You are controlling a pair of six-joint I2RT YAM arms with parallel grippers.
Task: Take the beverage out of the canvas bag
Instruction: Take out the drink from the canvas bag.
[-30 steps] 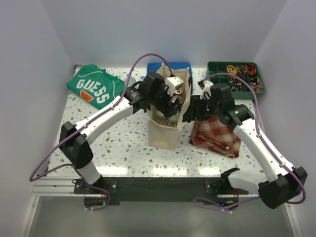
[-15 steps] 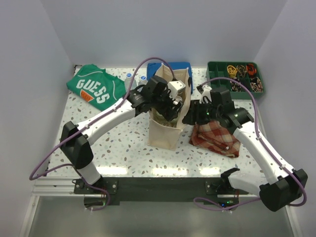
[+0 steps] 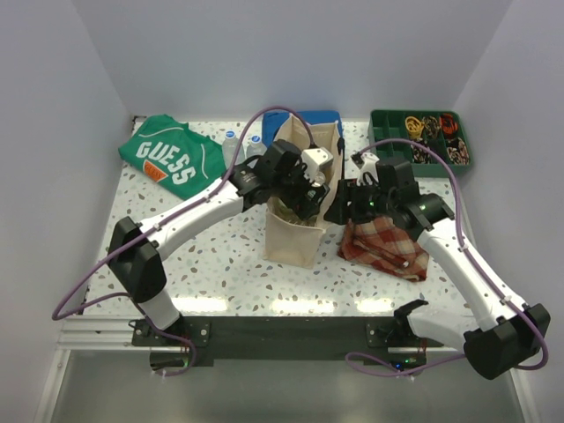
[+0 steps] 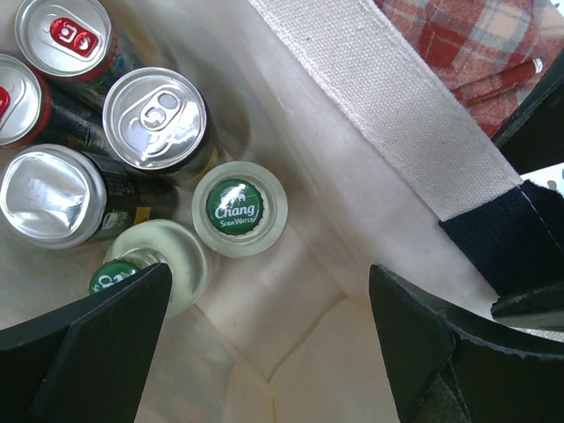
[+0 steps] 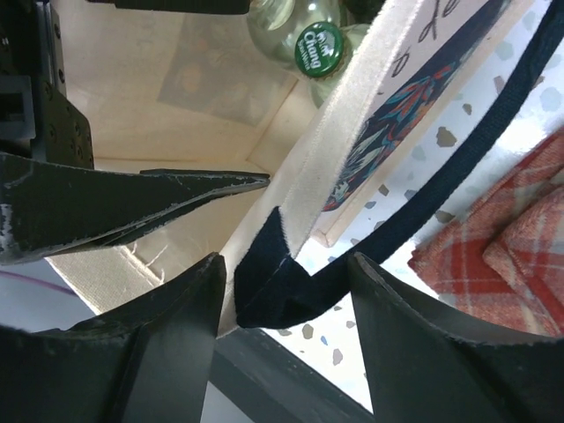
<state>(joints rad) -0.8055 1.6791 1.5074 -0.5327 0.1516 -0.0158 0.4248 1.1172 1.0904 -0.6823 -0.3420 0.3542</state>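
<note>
The cream canvas bag (image 3: 291,238) stands upright mid-table. My left gripper (image 3: 304,198) is open and empty inside its mouth. In the left wrist view (image 4: 273,326) it hangs over bare bag floor, beside a green-capped Chang bottle (image 4: 240,209), a second bottle (image 4: 159,260) partly under the left finger, and several cans (image 4: 154,117). My right gripper (image 3: 339,201) is open at the bag's right rim. In the right wrist view (image 5: 284,269) its fingers straddle the rim where the navy handle (image 5: 273,278) is sewn on. A bottle cap (image 5: 320,46) shows inside.
A red plaid cloth (image 3: 383,242) lies right of the bag, under my right arm. A folded blue cloth (image 3: 308,119) lies behind the bag. A green GUESS shirt (image 3: 167,159) is at back left, with small bottles (image 3: 231,139) beside it. A green tray (image 3: 421,137) of cables is at back right.
My left gripper has moved a little deeper into the bag's mouth. My right gripper has shifted slightly toward the front at the bag's right rim.
</note>
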